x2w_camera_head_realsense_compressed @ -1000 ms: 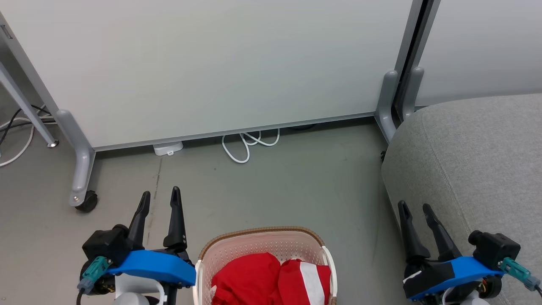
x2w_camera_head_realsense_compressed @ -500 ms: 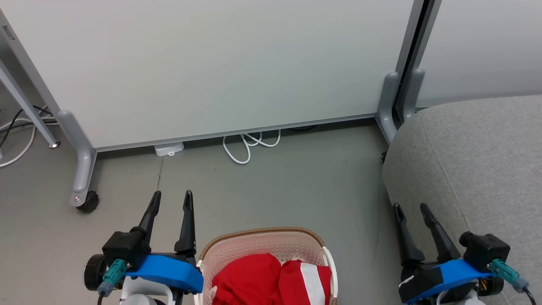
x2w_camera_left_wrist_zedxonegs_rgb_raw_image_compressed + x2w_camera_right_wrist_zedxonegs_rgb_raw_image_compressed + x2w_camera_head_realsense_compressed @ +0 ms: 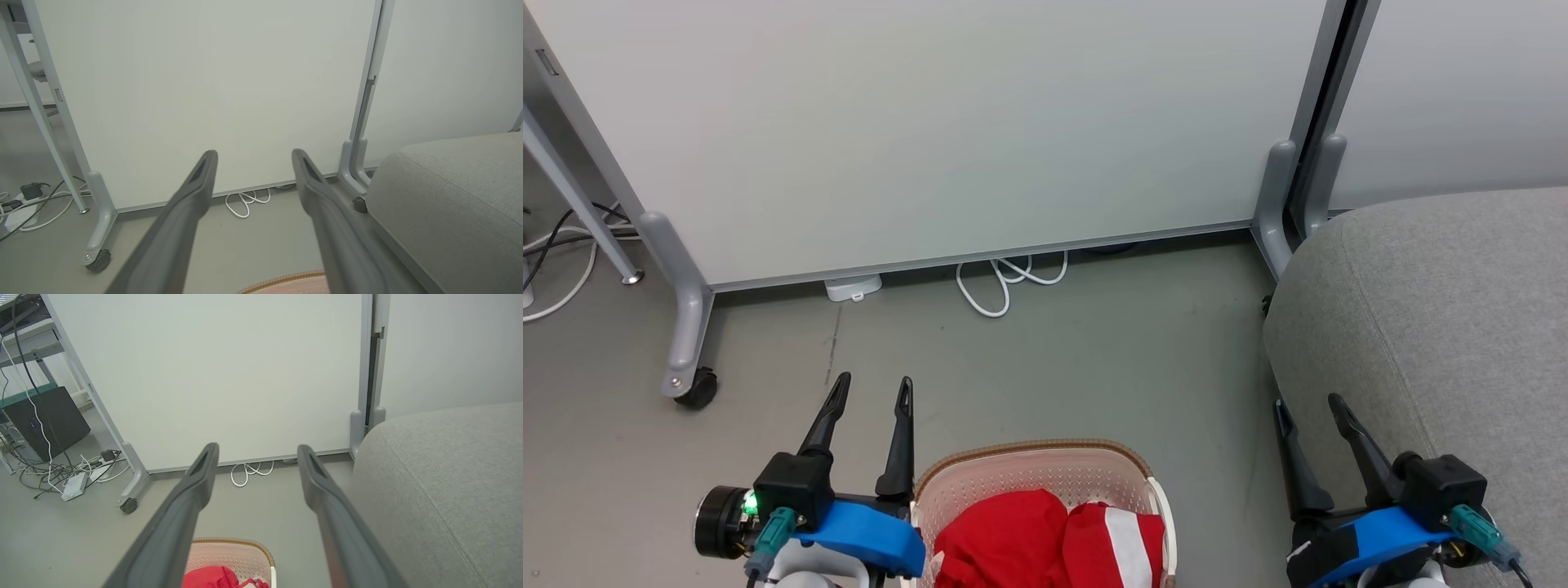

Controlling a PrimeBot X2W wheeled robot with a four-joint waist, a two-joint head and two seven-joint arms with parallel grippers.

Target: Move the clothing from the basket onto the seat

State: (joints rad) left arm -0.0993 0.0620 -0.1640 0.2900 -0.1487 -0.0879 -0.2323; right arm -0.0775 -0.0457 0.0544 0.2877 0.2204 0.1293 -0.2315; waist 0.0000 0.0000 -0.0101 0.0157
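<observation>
**Both grippers open, clothing in the basket**

The basket stands on the grey floor and holds the clothing. The plain red garment is bunched in the basket's left half. The striped red garment lies in its right half, and the two touch in the middle.

The left gripper hangs just to the left of the basket, its inner finger close by the rim's left corner. Its jaws stand apart with nothing between them. The right gripper is well to the right of the basket, at the near edge of the seat, its jaws likewise spread and empty. Both pairs of fingers point past the basket's far side.

The seat rises to the right of the basket, with a strip of floor between them. Beyond the basket stands a pale partition panel. A looped white cable lies under the panel's lower edge, and a black caster sits beyond the basket to the left.

In the right wrist view, the basket and a fold of red cloth show low between the fingers.
</observation>
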